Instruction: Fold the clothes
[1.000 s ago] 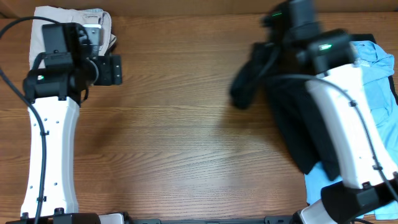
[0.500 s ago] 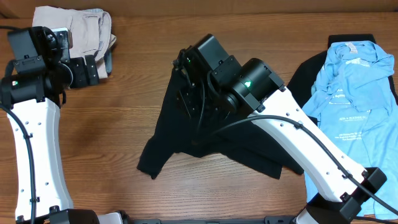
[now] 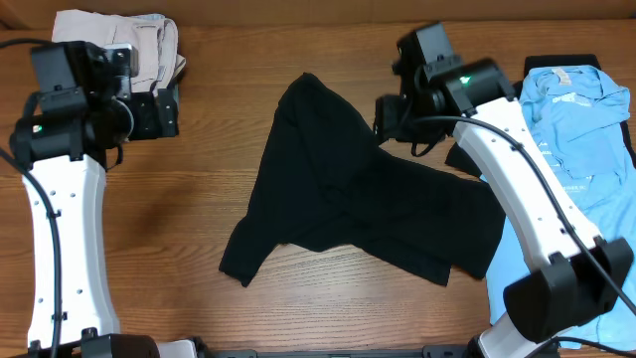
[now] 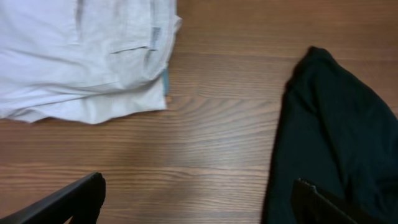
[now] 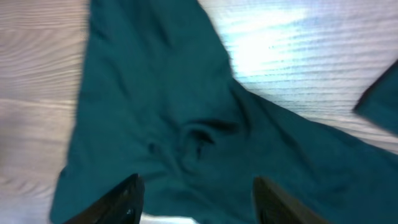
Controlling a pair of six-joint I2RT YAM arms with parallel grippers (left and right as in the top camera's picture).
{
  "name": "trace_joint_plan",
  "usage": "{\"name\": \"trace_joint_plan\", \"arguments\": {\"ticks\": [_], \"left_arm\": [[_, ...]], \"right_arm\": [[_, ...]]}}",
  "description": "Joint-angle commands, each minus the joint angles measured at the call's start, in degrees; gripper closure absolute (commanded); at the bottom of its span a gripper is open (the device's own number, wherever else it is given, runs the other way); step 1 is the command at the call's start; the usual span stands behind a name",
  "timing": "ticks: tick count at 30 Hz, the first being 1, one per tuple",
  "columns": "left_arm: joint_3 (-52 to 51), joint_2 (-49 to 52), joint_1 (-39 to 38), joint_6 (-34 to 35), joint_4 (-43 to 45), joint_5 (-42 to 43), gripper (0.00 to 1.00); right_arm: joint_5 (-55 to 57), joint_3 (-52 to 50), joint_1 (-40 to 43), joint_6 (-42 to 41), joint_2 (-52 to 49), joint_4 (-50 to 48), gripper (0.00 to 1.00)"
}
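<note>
Overhead view of a wooden table (image 3: 199, 229) with two arms. A black shirt (image 3: 348, 209) lies crumpled and only partly spread across the middle of the table, one narrow end pointing toward the far edge and a lower corner reaching toward the near left. Folded beige trousers (image 3: 149, 32) lie at the far left corner, well apart from the shirt. Light-blue T-shirts (image 3: 581, 129) with small white print lie along the right side, next to the shirt's right hem (the right arm hides where the two meet, so contact cannot be told). The left gripper (image 3: 164, 112) hangs just beside the trousers, over bare wood. Its wrist view shows both fingers spread wide with nothing between them, the trousers at upper left and the shirt's edge at right. The right gripper (image 3: 390, 117) hangs at the shirt's far right edge. Its wrist view, somewhat blurred, shows the fingers apart above wrinkled black cloth, holding nothing.
</note>
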State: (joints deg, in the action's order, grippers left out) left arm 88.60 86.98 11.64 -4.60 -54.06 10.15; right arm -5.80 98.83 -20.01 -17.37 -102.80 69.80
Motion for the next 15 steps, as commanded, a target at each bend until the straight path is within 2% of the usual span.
{"name": "trace_joint_plan", "arguments": {"ticks": [1, 9, 15], "left_arm": [[-1.4, 2.4, -0.9, 0.3, 0.2, 1.5, 0.03], [-1.4, 8.5, -1.7, 0.3, 0.1, 1.5, 0.04], [-1.4, 10.9, -1.7, 0.3, 0.3, 1.5, 0.04]], "right_arm": [[-4.0, -8.3, -0.2, -0.5, -0.9, -4.1, 0.41], [-4.8, -26.4, -0.3, -0.7, -0.9, -22.8, 0.41], [-4.8, -34.7, -0.3, -0.7, -0.9, -32.3, 0.43]]}}
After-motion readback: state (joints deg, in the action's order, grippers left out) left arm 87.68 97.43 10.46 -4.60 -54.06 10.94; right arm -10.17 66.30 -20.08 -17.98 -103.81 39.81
